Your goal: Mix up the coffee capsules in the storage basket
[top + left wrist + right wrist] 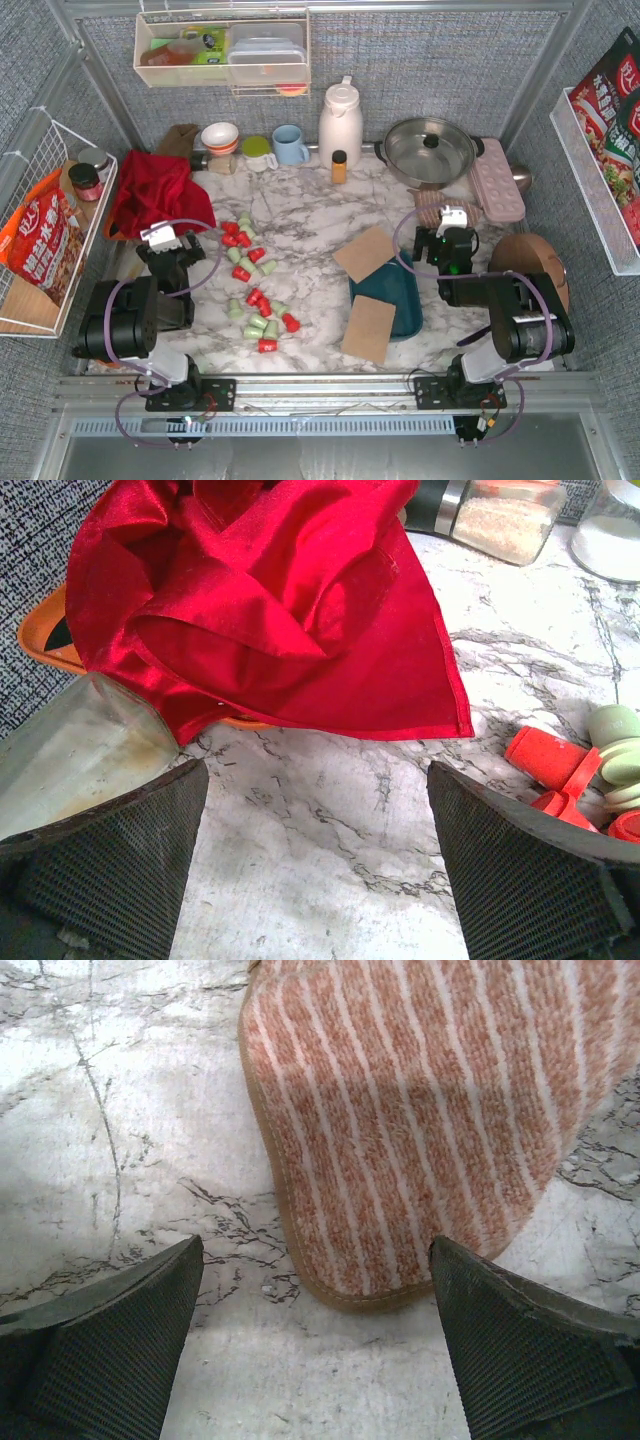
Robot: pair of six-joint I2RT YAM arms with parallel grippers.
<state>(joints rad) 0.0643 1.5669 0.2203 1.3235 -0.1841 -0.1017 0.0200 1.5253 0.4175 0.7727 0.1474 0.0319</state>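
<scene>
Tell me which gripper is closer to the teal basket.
Right. The right gripper sits just right of the storage basket; the left gripper is far to its left, past the coffee capsules.

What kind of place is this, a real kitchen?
Probably a mock kitchen counter set up for testing rather than a home: a lidded pot, a white jug and a blue mug stand on a marble-look top.

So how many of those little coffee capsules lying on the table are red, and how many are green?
Red capsules: about 9
Green capsules: about 10
Total: about 19. Some lie bunched together, so each count could be off by one or two.
</scene>
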